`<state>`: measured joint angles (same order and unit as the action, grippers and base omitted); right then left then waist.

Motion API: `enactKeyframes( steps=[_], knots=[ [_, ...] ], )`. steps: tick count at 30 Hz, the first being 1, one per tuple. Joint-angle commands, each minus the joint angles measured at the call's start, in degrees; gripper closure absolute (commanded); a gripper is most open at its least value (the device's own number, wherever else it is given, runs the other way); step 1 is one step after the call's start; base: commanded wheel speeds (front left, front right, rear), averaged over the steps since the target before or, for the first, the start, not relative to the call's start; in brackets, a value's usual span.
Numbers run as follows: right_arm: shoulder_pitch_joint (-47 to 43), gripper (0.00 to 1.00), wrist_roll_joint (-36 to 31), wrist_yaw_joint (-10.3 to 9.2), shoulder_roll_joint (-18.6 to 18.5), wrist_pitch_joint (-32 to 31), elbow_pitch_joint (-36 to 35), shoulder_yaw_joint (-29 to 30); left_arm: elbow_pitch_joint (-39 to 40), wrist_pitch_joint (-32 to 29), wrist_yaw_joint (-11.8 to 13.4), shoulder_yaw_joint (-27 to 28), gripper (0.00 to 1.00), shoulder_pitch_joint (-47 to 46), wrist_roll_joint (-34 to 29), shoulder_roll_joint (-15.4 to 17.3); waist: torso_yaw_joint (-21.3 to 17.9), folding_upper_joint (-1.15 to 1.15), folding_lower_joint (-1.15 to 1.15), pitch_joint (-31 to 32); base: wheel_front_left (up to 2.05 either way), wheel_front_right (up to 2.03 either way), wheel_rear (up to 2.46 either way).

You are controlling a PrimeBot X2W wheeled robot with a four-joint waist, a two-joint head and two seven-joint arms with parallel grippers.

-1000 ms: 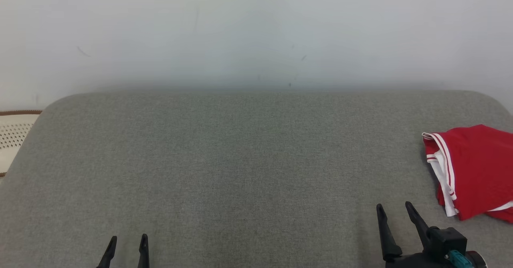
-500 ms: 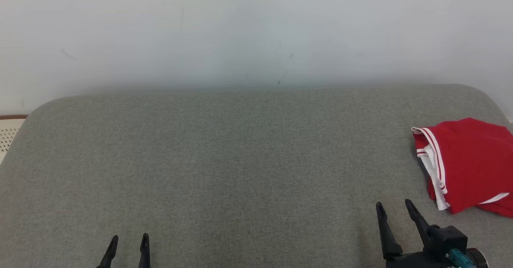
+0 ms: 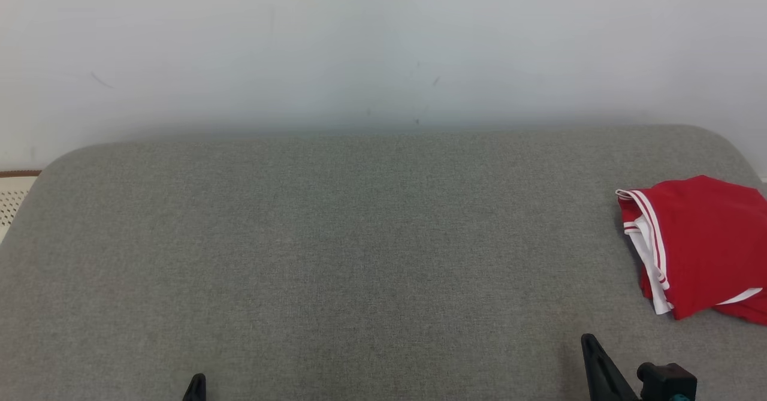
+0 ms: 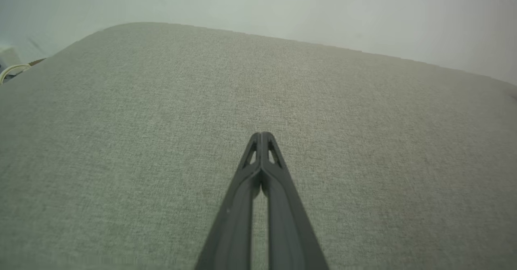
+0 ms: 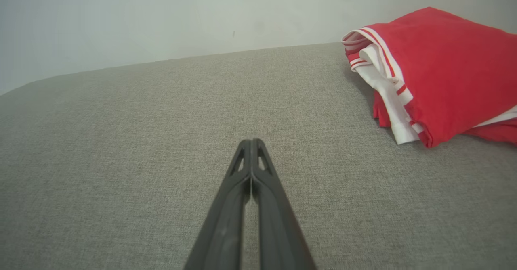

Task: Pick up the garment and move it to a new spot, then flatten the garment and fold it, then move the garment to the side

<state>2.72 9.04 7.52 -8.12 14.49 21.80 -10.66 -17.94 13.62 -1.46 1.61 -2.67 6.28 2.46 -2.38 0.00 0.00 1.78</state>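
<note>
Both claws are now standing clenched and empty. The left claw is showing its two fingers pressed together to the tips with nothing between them, and the right claw is doing the same. Half a second ago both were standing released, fingers spread. In the head view they are also sitting lower now, only the tips rising from the bottom edge, so the arms are judged to be drawing back. The garment, red with white trim, is lying in a folded stack on the cushion. It is ahead and to the right of the right claw, apart from it, and well apart from the left claw. It is lying where it was half a second ago. The small shift since a second ago is belonging to the camera, as the whole picture is moving with it. Neither claw is touching the garment. Judgement: with the garment folded and set to the side, the empty, clenched, retreating claws are pointing to the task closing out, not to a fresh grasp.
</note>
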Motion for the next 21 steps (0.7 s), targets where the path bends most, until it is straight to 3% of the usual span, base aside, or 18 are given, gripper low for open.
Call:
enactKeyframes(
  steps=[1,21],
  knots=[
    [1.1,1.0,2.7,0.0,0.0,-0.5,-1.1,0.6,0.6,-0.7,-0.3,0.7,1.0,-1.3,2.9,0.2,0.0,0.0,0.0,0.0,0.0,0.0,0.0],
    [2.2,1.0,24.0,-0.01,1.0,-5.6,-2.6,4.5,2.0,-5.2,-1.8,1.4,1.0,-1.6,24.7,0.3,0.4,0.0,0.0,-0.3,0.0,0.0,0.0]
  ],
)
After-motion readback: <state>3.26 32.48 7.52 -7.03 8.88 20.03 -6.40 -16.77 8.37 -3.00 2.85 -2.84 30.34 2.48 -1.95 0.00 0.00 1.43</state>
